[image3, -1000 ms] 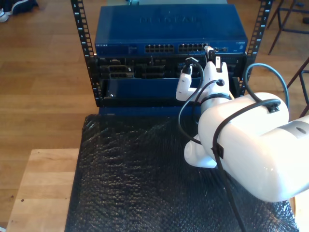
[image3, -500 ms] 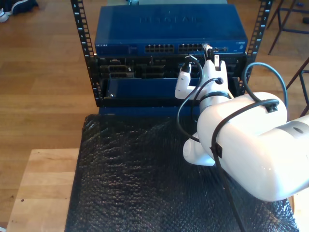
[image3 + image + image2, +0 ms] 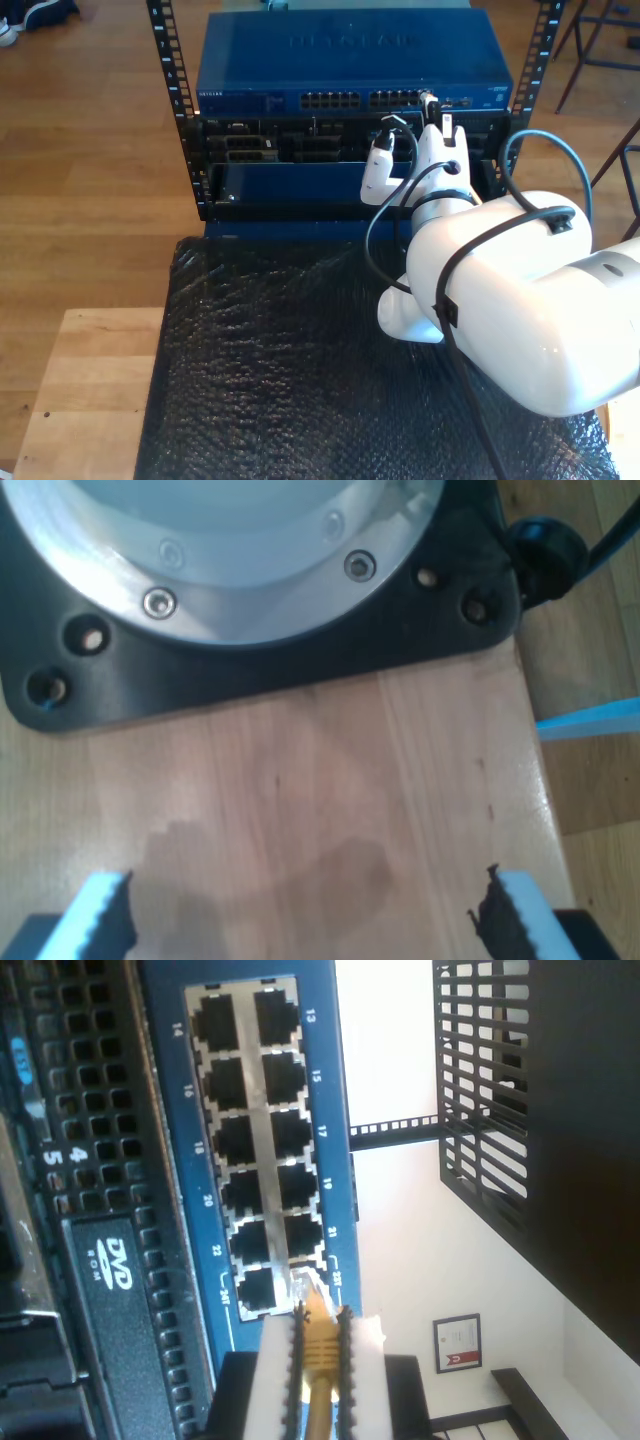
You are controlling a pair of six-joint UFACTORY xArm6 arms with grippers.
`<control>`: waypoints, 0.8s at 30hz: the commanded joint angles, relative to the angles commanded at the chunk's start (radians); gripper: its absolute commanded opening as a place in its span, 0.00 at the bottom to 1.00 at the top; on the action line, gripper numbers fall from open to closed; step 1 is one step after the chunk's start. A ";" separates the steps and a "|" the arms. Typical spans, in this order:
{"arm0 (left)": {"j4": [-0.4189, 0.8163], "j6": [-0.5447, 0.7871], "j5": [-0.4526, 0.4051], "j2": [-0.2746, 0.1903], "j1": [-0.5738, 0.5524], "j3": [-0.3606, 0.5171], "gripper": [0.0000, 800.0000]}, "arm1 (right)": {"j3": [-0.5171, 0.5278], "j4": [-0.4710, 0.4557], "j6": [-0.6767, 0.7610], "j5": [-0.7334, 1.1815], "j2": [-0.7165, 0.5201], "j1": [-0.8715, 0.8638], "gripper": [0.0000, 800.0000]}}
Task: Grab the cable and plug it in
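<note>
Switch [image 3: 335,1110]: blue metal box in a black rack [image 3: 170,75], far end of the exterior view; 2 rows of square ports, numbered 13 to 24.
Cable [image 3: 318,1355]: thin, yellow, clear plug tip at port 23; long axis points into the port face.
My second gripper [image 3: 318,1345]: clenched on the cable, white ribbed pads [image 3: 270,1380] on both sides.
My first gripper [image 3: 300,915]: jaws spread, nothing between, over pale wood tabletop [image 3: 330,800] near a round metal arm base [image 3: 250,570].
Mat [image 3: 280,360]: black, bubbled texture.
</note>
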 joint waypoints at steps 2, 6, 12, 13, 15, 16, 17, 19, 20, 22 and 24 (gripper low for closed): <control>0.000 0.000 0.000 0.000 0.000 0.000 1.00 | -0.003 0.000 0.000 0.000 0.000 0.000 0.00; 0.000 0.002 0.000 0.000 0.000 0.000 1.00 | -0.009 0.000 0.000 0.000 0.008 0.000 0.00; 0.000 0.000 0.000 0.000 0.000 0.000 1.00 | -0.026 0.000 0.000 0.000 0.015 0.000 0.00; 0.000 0.002 0.000 0.000 0.000 0.000 1.00 | -0.028 0.000 0.000 0.000 0.015 0.000 0.00; 0.000 0.000 0.000 0.000 0.000 0.000 1.00 | -0.028 0.000 0.000 0.000 0.015 0.000 0.00; 0.000 0.000 0.000 0.000 0.000 0.000 1.00 | -0.026 0.000 0.000 0.000 0.015 0.000 0.00; 0.000 0.002 0.000 0.000 0.000 0.000 1.00 | -0.026 0.000 0.000 0.000 0.014 0.000 0.00; 0.000 0.000 0.000 0.000 0.000 0.000 1.00 | -0.026 0.000 0.000 0.000 0.014 0.000 0.00; 0.000 0.000 0.000 0.000 0.000 0.000 1.00 | -0.026 0.000 0.000 0.000 0.014 0.000 0.00; 0.000 0.000 0.000 0.000 0.000 0.000 1.00 | -0.026 0.000 0.000 0.000 0.014 0.000 0.00; 0.000 0.000 0.000 0.000 0.000 0.000 1.00 | -0.025 -0.002 0.000 -0.002 0.014 0.000 0.00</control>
